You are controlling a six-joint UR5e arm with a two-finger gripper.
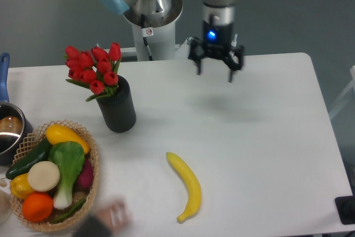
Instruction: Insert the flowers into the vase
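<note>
My gripper (215, 74) empty with fingers apart, well right of the vase (117, 105) holding the flowers (92, 67), banana (186, 186) and basket (89, 192) below the vase

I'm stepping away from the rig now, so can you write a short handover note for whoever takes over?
Hand: open, empty, hovering above the back of the white table, well right of the vase.
Bunch of red tulips with green stems: standing in the matte black ribbed vase, leaning left.
Done: flowers are inserted and released.
Left: nothing on the flowers; just park the arm.
Note: a blurred shape shows at the bottom edge by the wicker basket; can't tell what it is.
</note>
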